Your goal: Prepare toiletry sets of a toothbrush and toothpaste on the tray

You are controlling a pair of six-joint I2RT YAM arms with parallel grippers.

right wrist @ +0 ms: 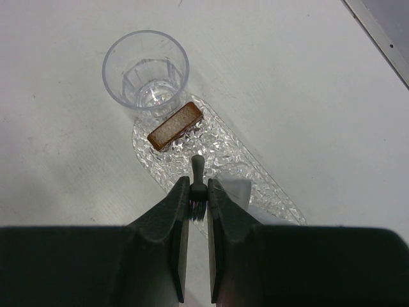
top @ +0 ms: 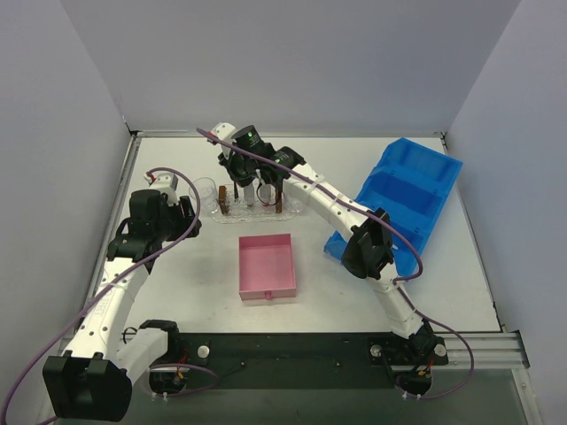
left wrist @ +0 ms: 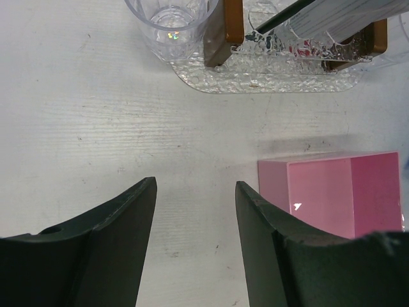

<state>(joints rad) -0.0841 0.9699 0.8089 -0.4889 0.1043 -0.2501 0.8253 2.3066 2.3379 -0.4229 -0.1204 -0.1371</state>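
I see the right jaws clamped on a thin dark stem, probably a toothbrush (right wrist: 198, 167), tip over the tray (right wrist: 225, 144). Tray's far-centre on the worktop (left wrist: 96, 115), clear cup (right wrist: 146, 69) at its end next to a brown block (right wrist: 175, 125). Left jaws apart, empty, hovering over the worktop near the pink box (left wrist: 345, 192).

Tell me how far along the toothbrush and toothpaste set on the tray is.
Done: a silver-grey toothpaste tube seems to sit on the tray already. In hand: the right tool is shut on a dark toothbrush, held just over the tray. Left: setting the toothbrush down and letting go. The left tool is open and empty above the table.
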